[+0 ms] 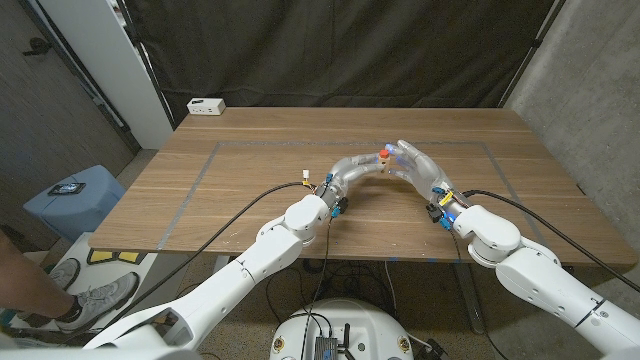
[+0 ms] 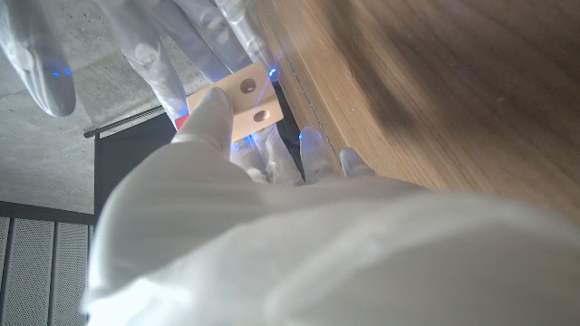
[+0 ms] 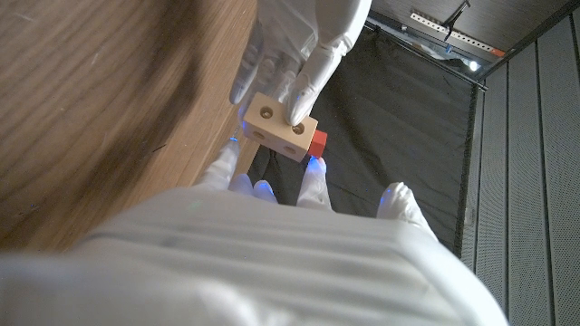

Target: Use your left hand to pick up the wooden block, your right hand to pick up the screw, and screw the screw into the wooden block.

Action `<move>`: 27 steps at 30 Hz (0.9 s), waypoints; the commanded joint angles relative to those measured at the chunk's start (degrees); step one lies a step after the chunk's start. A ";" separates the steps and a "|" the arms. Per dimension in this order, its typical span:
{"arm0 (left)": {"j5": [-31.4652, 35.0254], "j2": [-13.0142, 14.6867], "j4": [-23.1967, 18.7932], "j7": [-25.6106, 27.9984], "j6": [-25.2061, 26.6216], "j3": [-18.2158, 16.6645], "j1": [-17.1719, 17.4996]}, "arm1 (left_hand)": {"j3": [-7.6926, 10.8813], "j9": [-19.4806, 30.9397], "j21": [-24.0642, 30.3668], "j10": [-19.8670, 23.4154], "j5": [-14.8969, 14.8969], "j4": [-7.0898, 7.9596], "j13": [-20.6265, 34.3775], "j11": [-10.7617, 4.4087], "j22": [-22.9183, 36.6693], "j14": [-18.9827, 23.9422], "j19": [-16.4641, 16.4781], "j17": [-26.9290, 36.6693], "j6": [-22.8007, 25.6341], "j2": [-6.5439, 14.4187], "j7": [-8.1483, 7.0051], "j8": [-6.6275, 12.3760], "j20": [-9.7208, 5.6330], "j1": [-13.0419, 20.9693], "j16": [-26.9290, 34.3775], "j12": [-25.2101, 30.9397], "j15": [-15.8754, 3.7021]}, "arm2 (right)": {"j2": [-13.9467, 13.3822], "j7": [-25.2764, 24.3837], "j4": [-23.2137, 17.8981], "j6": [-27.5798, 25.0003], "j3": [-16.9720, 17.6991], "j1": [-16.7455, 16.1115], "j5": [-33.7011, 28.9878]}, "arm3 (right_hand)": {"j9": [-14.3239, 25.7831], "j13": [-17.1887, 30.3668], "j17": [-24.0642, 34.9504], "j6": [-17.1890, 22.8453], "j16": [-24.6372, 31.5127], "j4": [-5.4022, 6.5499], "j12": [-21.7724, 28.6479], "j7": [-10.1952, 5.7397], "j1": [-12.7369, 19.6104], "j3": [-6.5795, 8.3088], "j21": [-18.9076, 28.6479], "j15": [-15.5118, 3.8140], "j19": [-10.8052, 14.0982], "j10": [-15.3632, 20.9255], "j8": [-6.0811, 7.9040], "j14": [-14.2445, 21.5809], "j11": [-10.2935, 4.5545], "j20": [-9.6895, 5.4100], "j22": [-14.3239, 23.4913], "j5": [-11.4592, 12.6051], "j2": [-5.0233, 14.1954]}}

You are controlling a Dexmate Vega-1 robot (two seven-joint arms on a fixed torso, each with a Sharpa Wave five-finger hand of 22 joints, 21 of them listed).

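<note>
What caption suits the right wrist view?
Left hand holds the wooden block while the red screw sits at its side.

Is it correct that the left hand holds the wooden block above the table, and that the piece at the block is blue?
Not quite: the piece at the wooden block is red, not blue, as the right wrist view shows. The left hand does hold the block above the table.

So the count: one table [image 1: 250,215], two robot hands, left hand [image 1: 352,172] and right hand [image 1: 413,163], one wooden block [image 3: 283,128] with two holes showing on its face, one red screw [image 3: 318,142], one white box [image 1: 207,105] at the far edge, and one blue stool [image 1: 75,197] off to the side.
</note>
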 commanded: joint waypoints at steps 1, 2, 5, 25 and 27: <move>-0.23 -0.39 0.72 -0.18 0.13 0.12 -0.54 | 0.27 0.14 0.18 0.51 0.47 0.24 0.24 0.07 0.22 0.17 0.29 0.14 0.39 0.38 -0.05 0.23 0.31 0.07 0.31 0.41 -3.14 | 0.01 0.08 -0.08 -0.19 -0.20 -0.05 0.38 | 0.18 0.17 0.08 0.97 -0.05 0.25 0.05 0.37 -0.28 0.36 0.41 0.31 0.33 -0.28 0.45 -1.41 -0.28 -0.11 0.16 0.30 0.01; -0.28 -0.42 0.74 -0.16 0.20 0.11 -0.55 | 0.29 0.14 0.19 0.53 0.48 0.27 0.24 0.07 0.22 0.17 0.30 0.15 0.37 0.43 0.02 0.23 0.37 0.06 0.31 0.42 -3.16 | -0.01 0.10 -0.06 -0.13 -0.24 -0.05 0.30 | 0.18 0.17 0.08 1.05 -0.03 0.25 0.06 0.36 -0.27 0.37 0.41 0.28 0.33 -0.26 0.48 -1.34 -0.29 -0.12 0.16 0.30 0.02; -0.25 -0.42 0.83 -0.13 0.26 0.12 -0.62 | 0.28 0.14 0.18 0.47 0.48 0.29 0.26 0.12 0.22 0.19 0.28 0.15 0.31 0.44 0.05 0.20 0.42 0.03 0.33 0.41 -3.09 | 0.03 -0.05 -0.15 -0.16 -0.27 -0.10 0.29 | 0.18 0.17 0.07 1.26 0.04 0.25 0.10 0.35 -0.27 0.41 0.43 0.20 0.38 -0.17 0.53 -1.20 -0.35 -0.18 0.16 0.32 0.06; -0.43 -0.62 1.53 -0.21 -0.04 0.02 -0.90 | 0.31 0.14 0.18 0.52 0.49 0.24 0.26 0.05 0.22 0.19 0.25 0.12 0.35 0.41 -0.11 0.23 0.43 0.03 0.30 0.43 -3.15 | 0.19 -1.21 -0.58 -0.49 -0.12 -0.89 0.50 | 0.18 0.13 -0.03 3.23 0.20 0.07 0.39 0.79 -0.01 0.69 0.63 -0.05 1.17 0.75 0.97 -0.62 -0.54 -0.47 0.15 0.38 0.18; -0.52 -0.67 1.61 -0.19 0.00 -0.02 -0.92 | 0.30 0.14 0.18 0.50 0.49 0.26 0.27 0.11 0.22 0.17 0.24 0.12 0.35 0.42 -0.10 0.23 0.45 0.00 0.29 0.43 -3.08 | 0.13 -1.22 -0.59 -0.43 -0.12 -0.94 0.36 | 0.18 0.12 -0.05 3.42 0.23 0.04 0.42 0.88 0.03 0.73 0.64 -0.10 1.24 0.86 0.99 -0.52 -0.50 -0.46 0.14 0.39 0.19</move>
